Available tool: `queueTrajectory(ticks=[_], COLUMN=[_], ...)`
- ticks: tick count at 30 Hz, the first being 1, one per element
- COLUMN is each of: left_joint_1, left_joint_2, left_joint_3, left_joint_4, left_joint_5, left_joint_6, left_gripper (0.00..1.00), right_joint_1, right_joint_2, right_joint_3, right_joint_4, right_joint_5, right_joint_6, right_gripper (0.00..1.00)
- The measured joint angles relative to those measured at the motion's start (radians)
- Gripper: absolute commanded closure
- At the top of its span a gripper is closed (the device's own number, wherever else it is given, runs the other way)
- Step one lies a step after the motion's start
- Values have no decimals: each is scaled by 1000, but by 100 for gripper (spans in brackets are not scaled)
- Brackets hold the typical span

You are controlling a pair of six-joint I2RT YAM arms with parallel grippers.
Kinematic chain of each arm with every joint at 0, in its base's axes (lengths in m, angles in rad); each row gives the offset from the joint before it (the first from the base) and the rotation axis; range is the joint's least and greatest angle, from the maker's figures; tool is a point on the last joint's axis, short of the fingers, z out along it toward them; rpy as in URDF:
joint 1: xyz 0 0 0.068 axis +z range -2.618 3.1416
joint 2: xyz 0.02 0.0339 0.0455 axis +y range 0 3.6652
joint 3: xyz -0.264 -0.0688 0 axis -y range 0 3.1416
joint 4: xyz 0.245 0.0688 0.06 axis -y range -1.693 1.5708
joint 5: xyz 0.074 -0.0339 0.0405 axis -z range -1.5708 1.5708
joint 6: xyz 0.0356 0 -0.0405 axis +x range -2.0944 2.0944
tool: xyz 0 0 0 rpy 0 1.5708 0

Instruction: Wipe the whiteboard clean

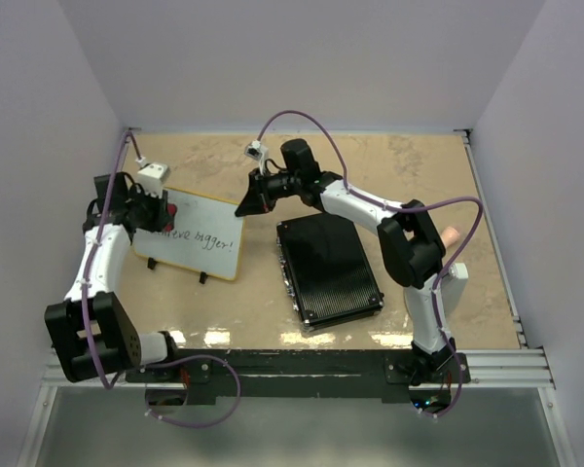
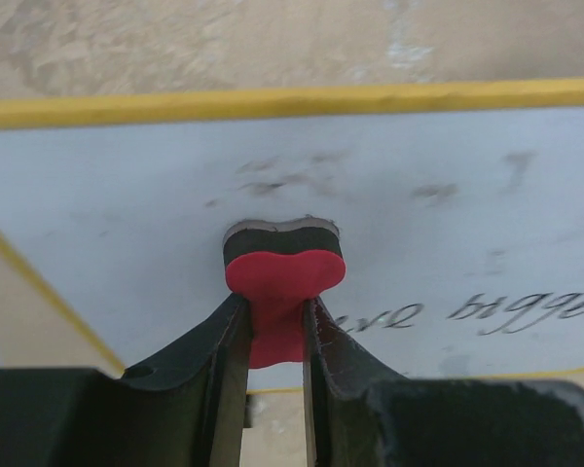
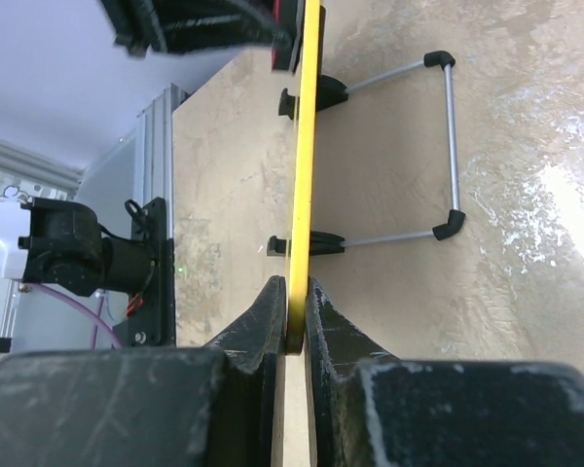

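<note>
Mottled tan counter, with pale walls around it. A black ribbed case lies flat right of centre, its inside unseen. The whiteboard stands propped at left, with writing on it. Left jaws pinch a red eraser against its face. Right jaws clamp its top right edge.

3 cams, all sharing one whiteboard.
Top ext: high over near edge, looks down on whole table. L wrist: v. close, faces board front past left gripper w/ eraser. R wrist: close, sights along board edge pinched in right gripper.
</note>
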Motion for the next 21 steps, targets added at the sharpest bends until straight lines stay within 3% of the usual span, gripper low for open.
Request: queueTrajectory(ticks=[8,16,21], left_joint_1=[231,268,285], left_joint_2=[78,30,16], left_joint_3=[-21,-190,-239], left_joint_4=[3,137,207], left_joint_5=[94,154,196], left_joint_6=[269,494,545], left_gripper=[100,100,100], right_joint_1=[7,7,7], right_joint_2=[0,0,0], right_joint_3=[7,7,7], right_joint_4=[-1,-4,-8], right_joint_5=[-1,-1,-1], right_joint_6=[-2,-1,0], right_gripper=[100,100,100])
